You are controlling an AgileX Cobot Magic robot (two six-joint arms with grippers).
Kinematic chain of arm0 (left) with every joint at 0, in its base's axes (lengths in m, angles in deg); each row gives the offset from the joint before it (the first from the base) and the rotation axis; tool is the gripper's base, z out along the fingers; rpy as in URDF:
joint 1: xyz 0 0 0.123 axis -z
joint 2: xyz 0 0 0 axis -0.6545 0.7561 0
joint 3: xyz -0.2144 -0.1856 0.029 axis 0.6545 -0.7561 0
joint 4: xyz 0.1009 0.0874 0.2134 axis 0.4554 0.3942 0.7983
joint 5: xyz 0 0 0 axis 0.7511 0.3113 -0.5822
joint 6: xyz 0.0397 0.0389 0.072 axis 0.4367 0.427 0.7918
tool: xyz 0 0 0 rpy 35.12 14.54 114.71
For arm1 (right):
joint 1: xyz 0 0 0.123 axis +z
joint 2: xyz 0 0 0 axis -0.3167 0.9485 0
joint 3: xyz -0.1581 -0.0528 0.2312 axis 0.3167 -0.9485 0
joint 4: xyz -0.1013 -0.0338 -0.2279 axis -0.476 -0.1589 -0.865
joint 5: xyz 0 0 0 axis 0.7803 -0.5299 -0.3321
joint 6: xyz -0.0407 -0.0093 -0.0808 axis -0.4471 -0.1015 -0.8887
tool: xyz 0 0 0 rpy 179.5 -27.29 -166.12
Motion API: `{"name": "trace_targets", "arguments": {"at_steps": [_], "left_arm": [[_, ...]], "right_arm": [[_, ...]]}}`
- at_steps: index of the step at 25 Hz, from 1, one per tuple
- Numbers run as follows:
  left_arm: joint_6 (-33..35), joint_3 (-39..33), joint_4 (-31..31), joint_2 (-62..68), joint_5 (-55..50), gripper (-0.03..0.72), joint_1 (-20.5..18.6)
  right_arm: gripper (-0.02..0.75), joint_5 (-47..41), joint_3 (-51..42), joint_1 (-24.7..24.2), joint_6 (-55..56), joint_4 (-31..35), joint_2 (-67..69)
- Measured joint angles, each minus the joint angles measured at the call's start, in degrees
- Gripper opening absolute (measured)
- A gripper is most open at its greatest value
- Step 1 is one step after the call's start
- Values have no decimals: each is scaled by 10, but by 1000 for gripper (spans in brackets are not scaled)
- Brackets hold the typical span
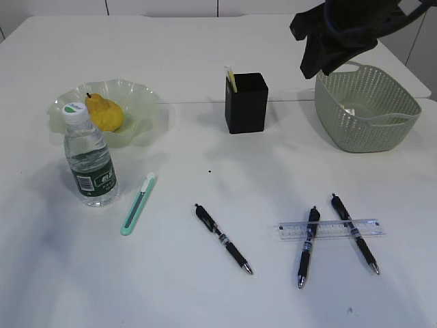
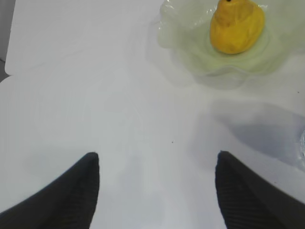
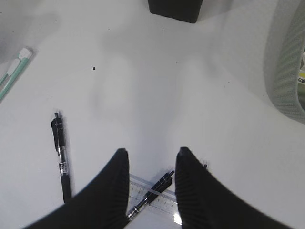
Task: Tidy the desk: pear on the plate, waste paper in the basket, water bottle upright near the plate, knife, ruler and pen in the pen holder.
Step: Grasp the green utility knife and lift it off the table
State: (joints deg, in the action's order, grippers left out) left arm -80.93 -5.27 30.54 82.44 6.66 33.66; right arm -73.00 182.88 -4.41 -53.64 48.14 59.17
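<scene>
Pear [image 1: 105, 113] sits on the plate [image 1: 140, 94], water bottle [image 1: 89, 159] upright just in front of the plate; I judge those two parts done. Right gripper [image 3: 151, 157] hangs partly open, nothing between its jaws, high over the desk [image 1: 205, 287] between the pen holder [image 1: 246, 102] and the ruler [image 1: 328, 229]. Left gripper [image 2: 157, 164] stands wide open and empty, near the plate's front side. Step in hand, as I read it: pick from the cluster in front of the pen holder. The ruler has two pens crossing it, the left crossing pen [image 1: 307, 246] and the right crossing pen [image 1: 355, 234], so I would lift a pen first, gripping its barrel clear of the ruler's edge. The lone pen [image 1: 223, 239] lies well apart, easy. The knife [image 1: 138, 203] lies just beside the bottle; approach from the pen-holder side. The basket [image 1: 369, 109] stands just beside the pen holder; open room lies in front.
</scene>
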Motion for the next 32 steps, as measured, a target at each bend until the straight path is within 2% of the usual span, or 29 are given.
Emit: {"name": "trace_targets", "arguments": {"at_steps": [10, 15, 21, 28, 32], "left_arm": [[94, 0, 0, 16, 8, 538, 0], [206, 0, 0, 34, 8, 537, 0], [375, 0, 0, 39, 2, 515, 4], [437, 0, -1, 42, -65, 512, 29], [445, 0, -3, 43, -100, 511, 32]], "right_arm": [[252, 11, 0, 0, 0, 0, 0], [252, 12, 0, 0, 0, 0, 0], [253, 12, 0, 0, 0, 0, 0], [253, 18, 0, 0, 0, 0, 0], [253, 20, 0, 0, 0, 0, 0]]}}
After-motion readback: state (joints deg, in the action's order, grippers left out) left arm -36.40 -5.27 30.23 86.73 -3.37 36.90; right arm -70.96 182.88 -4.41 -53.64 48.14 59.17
